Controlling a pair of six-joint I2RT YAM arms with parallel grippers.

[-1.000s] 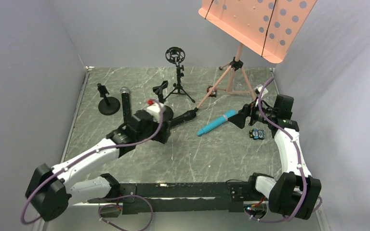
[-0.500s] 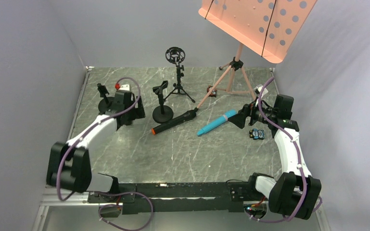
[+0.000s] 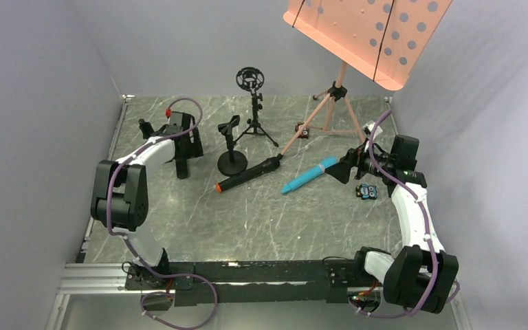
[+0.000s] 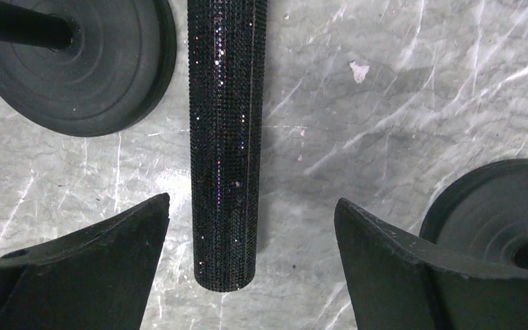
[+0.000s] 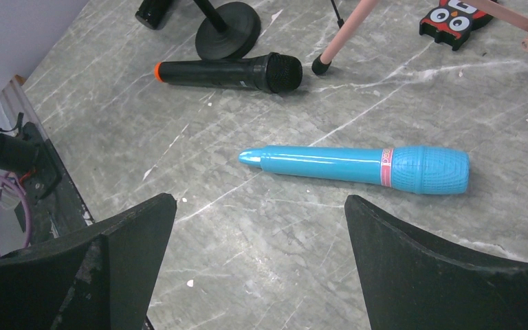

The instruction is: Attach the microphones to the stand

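Grey marble-patterned tabletop (image 4: 399, 103): smooth, faint sheen.
Black cylindrical microphone handle (image 4: 223, 137): rough, glittering grain.
Cyan-blue stick microphone (image 5: 330, 163): glossy smooth plastic, textured head.
Black microphone with orange end (image 5: 213, 72): matt plastic.
Round black stand base (image 4: 89, 69): matt, ridged rings.

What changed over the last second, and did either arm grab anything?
The left arm swung from the middle of the table to the left. The left gripper is now open astride the glittery black mic, with gaps on both sides, so it is not gripping. Nothing was picked up or let go. The right gripper stayed open, and the blue mic and orange-ended mic did not move.
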